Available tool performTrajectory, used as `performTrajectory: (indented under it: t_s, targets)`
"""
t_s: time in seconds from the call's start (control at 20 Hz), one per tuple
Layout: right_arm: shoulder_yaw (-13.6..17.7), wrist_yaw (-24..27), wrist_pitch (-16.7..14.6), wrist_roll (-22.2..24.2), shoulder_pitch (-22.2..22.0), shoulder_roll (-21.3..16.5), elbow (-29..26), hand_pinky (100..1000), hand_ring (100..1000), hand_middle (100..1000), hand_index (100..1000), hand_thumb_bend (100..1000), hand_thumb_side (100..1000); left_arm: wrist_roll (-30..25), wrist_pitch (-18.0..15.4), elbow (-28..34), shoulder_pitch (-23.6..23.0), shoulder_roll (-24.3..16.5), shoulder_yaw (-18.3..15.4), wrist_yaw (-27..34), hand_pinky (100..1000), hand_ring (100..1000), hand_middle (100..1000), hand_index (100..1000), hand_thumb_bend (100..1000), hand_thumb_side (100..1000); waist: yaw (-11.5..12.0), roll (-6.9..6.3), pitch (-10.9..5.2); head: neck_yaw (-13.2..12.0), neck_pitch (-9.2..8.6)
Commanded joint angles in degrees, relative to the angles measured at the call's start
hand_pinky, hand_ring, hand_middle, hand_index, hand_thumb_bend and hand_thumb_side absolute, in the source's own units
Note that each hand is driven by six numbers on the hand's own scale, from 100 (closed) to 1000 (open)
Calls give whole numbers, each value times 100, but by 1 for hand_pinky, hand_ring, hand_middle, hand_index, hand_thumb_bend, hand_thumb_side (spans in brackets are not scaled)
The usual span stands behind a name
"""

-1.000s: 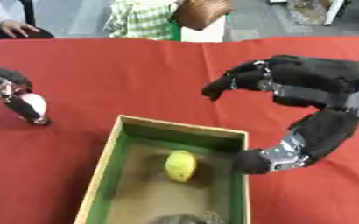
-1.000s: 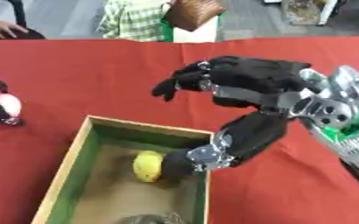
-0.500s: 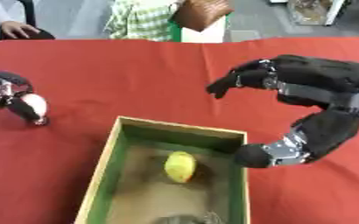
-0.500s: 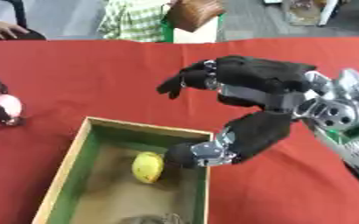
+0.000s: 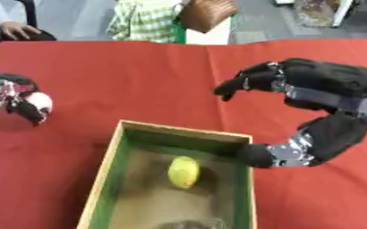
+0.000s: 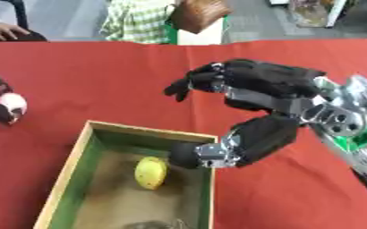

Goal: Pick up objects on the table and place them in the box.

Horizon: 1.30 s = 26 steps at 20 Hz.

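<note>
A wooden box (image 5: 107,166) with green inner walls stands on the red table near the front. A yellow lemon (image 5: 183,171) lies on its floor. My right hand (image 5: 327,85) hovers open over the box's right side, fingers spread toward the left, and holds nothing. Its thumb (image 5: 274,154) hangs down right by the box's right wall. At the far left my left hand (image 5: 10,91) is curled round a small white round thing (image 5: 39,102), just above the cloth.
A grey object (image 5: 188,223) shows inside the box at the picture's lower edge, cut off. The red cloth (image 5: 139,76) runs to the far edge, where a person sits at the left, away from a brown bag (image 5: 206,13).
My right hand has barely shifted; its thumb tip is still by the box wall. My left hand keeps the white thing in about the same place.
</note>
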<state>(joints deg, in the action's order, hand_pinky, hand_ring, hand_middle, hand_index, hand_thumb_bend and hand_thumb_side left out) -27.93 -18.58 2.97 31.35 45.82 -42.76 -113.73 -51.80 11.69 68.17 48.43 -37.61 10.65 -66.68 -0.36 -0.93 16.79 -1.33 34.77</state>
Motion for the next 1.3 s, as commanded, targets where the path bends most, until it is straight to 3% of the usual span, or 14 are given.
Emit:
performTrajectory:
  t_s: [0.05,0.15,0.25,0.4,0.55,0.85,1.1,1.3]
  targets:
    - [139,-41,8,-85,10,-198,-86,801,888,771,940,550,1000,-17,70,274,81,-300,-23,168,218,494,534,784,100,527,10,-11,-118,24,-14]
    - [168,-52,14,-126,-38,-230,-86,801,888,771,940,547,1000,-17,90,353,86,-345,-36,229,205,480,518,762,100,492,12,-18,-124,33,-5]
    - [207,-61,22,-176,-87,-257,-86,801,888,771,940,547,1000,-17,80,475,87,-393,-49,275,174,450,484,664,100,360,17,-28,-130,43,-3]
    - [289,-58,36,-281,-157,-286,-86,801,887,769,940,539,1000,-17,11,741,59,-464,-60,363,155,429,464,564,100,230,21,-38,-143,61,-2]
    - [419,-46,61,-431,-255,-324,-86,800,885,767,938,510,1000,-17,-35,1172,6,-530,-91,507,135,402,439,503,100,302,25,-42,-152,77,-4]
    - [879,-53,136,-979,-598,-460,-86,804,886,771,940,396,1000,117,233,2740,-203,-769,-176,941,100,308,334,331,100,299,31,-60,-143,100,-2]
    - [1258,-54,270,-1487,-952,-531,-86,807,883,765,935,304,1000,367,549,4328,-406,-974,-165,1318,100,290,309,314,100,292,39,-91,-130,124,24]
    - [1467,-67,435,-1749,-1201,-508,-86,808,881,757,933,215,1000,711,111,4625,-185,-961,11,1542,100,288,304,312,100,293,38,-112,-134,114,57]
